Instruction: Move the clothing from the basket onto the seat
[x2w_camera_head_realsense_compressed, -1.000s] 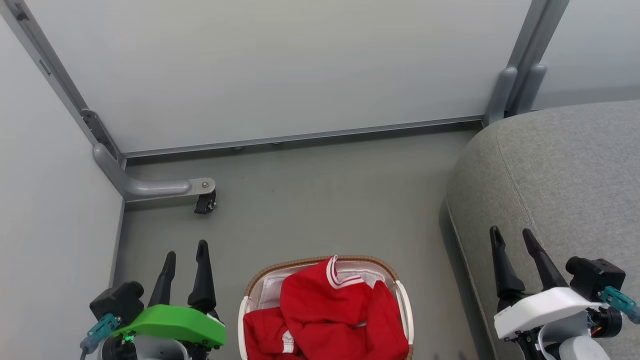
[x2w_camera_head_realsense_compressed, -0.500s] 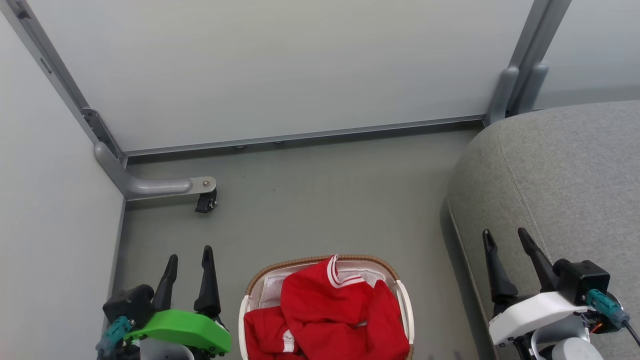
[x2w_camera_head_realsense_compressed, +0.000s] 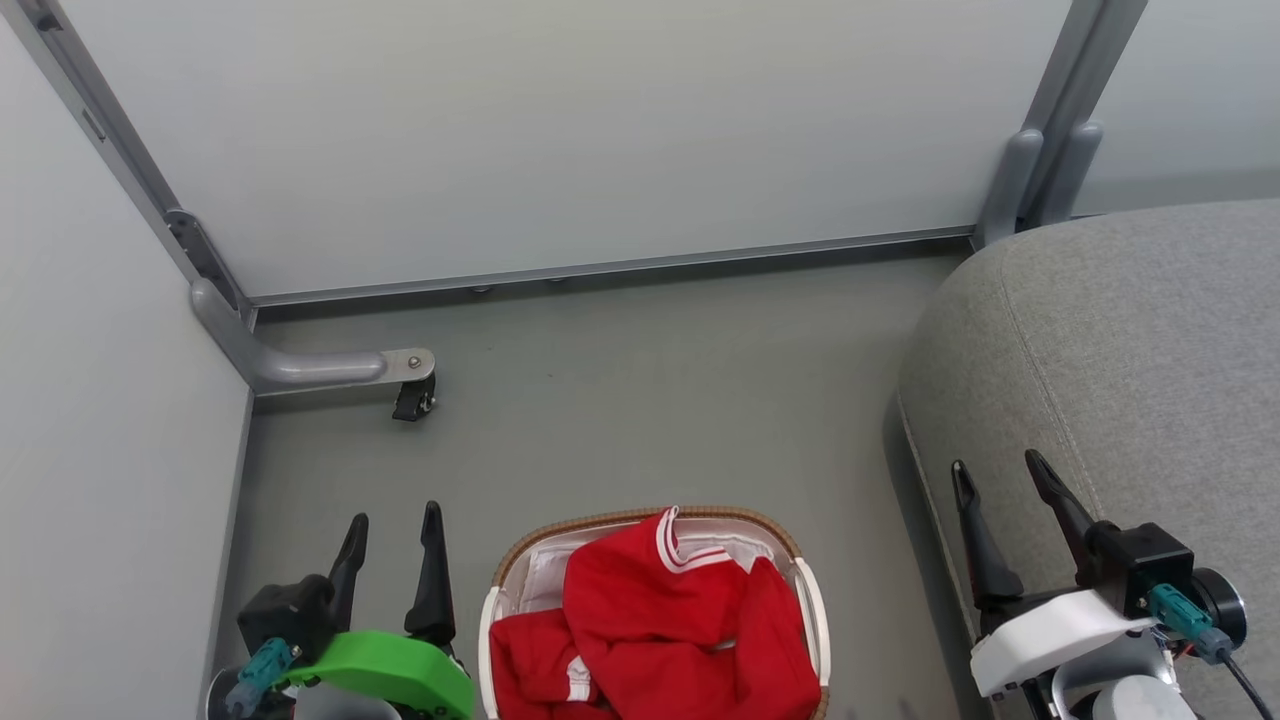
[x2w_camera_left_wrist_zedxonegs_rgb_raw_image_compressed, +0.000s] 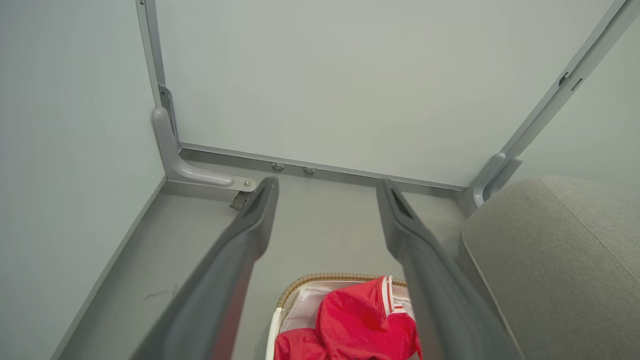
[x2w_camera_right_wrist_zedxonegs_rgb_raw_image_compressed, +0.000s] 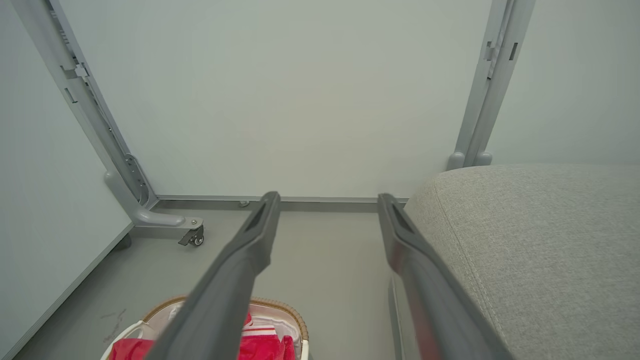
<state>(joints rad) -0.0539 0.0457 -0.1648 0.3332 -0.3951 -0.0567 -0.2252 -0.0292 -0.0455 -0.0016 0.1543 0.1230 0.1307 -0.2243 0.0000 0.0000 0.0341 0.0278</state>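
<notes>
Grey floor holds the basket (x2w_camera_head_realsense_compressed: 808, 600) of clothing (x2w_camera_head_realsense_compressed: 660, 620) beside the seat (x2w_camera_head_realsense_compressed: 1130, 370), both grippers (x2w_camera_head_realsense_compressed: 392, 522) (x2w_camera_head_realsense_compressed: 993, 468) spread, empty.

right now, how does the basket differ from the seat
The basket is small and oval; the seat is far larger, with a rounded corner. The basket has a brown woven rim and white liner; the seat is grey fabric with stitched seams. The basket holds red clothing; none lies on the seat's visible part. Both sit on the grey floor.
</notes>
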